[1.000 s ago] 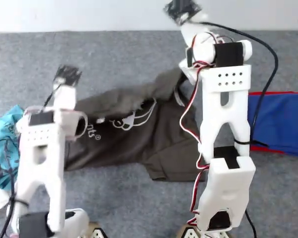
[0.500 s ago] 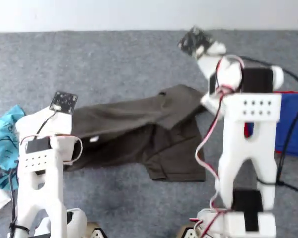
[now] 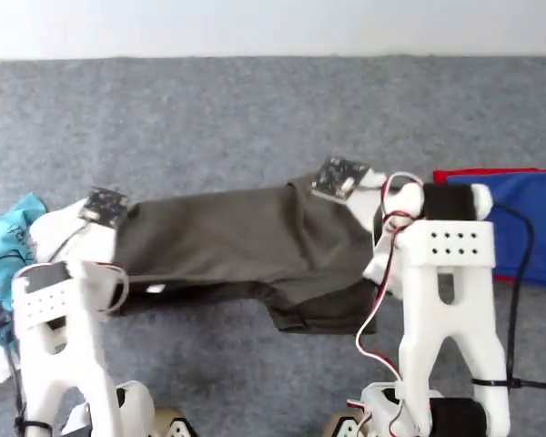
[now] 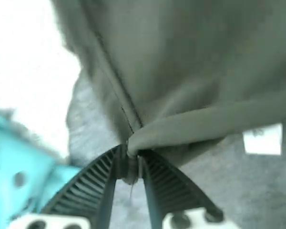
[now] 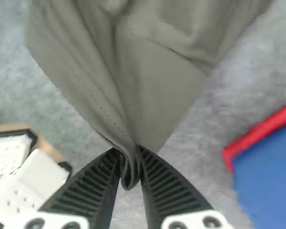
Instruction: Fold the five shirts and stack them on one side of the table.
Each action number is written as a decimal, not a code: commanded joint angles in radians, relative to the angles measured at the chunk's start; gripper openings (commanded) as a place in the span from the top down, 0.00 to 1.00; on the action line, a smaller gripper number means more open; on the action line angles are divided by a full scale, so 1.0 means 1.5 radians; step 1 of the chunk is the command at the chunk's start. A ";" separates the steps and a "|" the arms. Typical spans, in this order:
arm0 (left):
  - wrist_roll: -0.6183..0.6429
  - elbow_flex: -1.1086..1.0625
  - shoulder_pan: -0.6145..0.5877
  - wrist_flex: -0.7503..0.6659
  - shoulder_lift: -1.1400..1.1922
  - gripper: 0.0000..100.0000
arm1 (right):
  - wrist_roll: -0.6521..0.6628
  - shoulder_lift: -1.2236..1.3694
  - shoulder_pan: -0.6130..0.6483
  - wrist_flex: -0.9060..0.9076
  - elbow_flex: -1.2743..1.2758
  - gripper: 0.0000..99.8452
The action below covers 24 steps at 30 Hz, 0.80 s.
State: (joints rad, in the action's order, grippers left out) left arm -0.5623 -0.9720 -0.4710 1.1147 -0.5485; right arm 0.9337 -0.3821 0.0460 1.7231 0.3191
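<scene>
1. High view: the dark olive shirt (image 3: 246,241) lies spread across the middle of the grey worktop (image 3: 209,109), with one arm at each of its ends.
2. The left hand (image 4: 128,164) is clamped on a bunched fold of cloth at the shirt's seam. The right hand (image 5: 128,167) is pinched tight on a gathered edge at the opposite end.
3. A second ago the shirt's far edge was raised and a white print showed on its upper face. Since then both arms have drawn that edge back toward their bases, and the right arm, which was stretched out beyond the shirt, has pulled in over it.
4. The print is now covered. The shirt reads as a narrower band with a plain face up, and a lower flap sticks out on the side nearest the arms.
5. My reading is that one lengthwise fold is almost laid. Both hands must let go before the next fold can begin.
6. A blue shirt (image 3: 519,228) with red under it lies just past the olive shirt's right end, probably the stack. A turquoise shirt (image 3: 5,264) lies crumpled past its left end, not yet folded.
</scene>
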 commanded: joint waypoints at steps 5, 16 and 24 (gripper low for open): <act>-0.018 -0.017 0.039 -0.056 -0.012 0.99 | 0.002 -0.017 -0.002 -0.079 0.098 0.99; 0.011 -0.086 0.078 -0.070 -0.016 0.91 | 0.001 -0.017 0.004 -0.081 0.123 0.94; 0.010 0.003 0.076 0.052 -0.017 0.86 | 0.002 -0.022 0.004 -0.069 0.116 0.70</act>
State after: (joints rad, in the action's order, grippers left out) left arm -0.5516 -1.0610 -0.3621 1.1224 -0.5501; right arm 0.9337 -0.3821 0.0460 1.6111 0.5109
